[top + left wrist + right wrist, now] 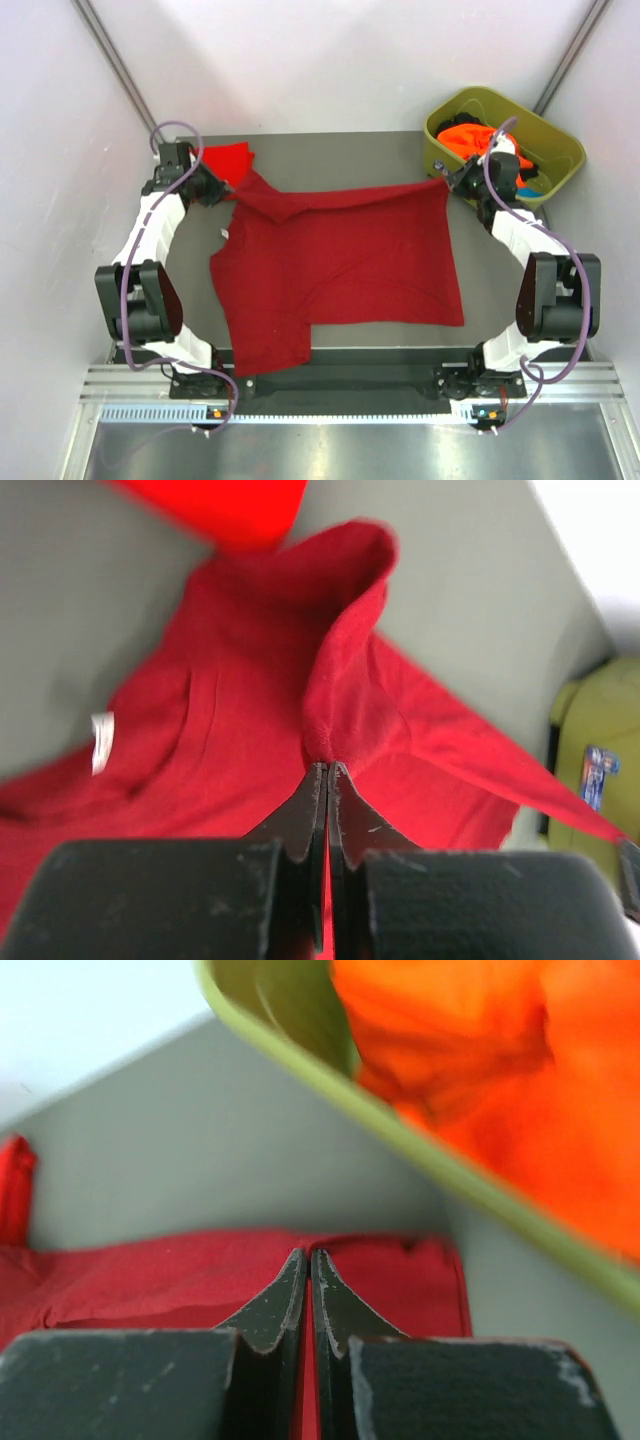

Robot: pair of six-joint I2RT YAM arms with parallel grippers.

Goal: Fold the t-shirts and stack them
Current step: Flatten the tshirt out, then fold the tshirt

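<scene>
A dark crimson t-shirt (340,260) lies spread over the grey table, its white neck label (224,235) near the left edge. My left gripper (230,193) is shut on a raised fold of it at the far left; in the left wrist view the jaws (328,768) pinch that cloth (230,740). My right gripper (446,183) is shut on the shirt's far right corner, and red cloth (150,1270) shows between its tips (308,1253). A brighter red t-shirt (230,158) lies behind the left gripper. Orange t-shirts (468,136) sit in the tub.
The olive-green tub (560,150) stands at the back right of the table, its rim (420,1140) close above my right gripper. White walls enclose the table on three sides. The shirt's near sleeve reaches over the table's front edge (400,350).
</scene>
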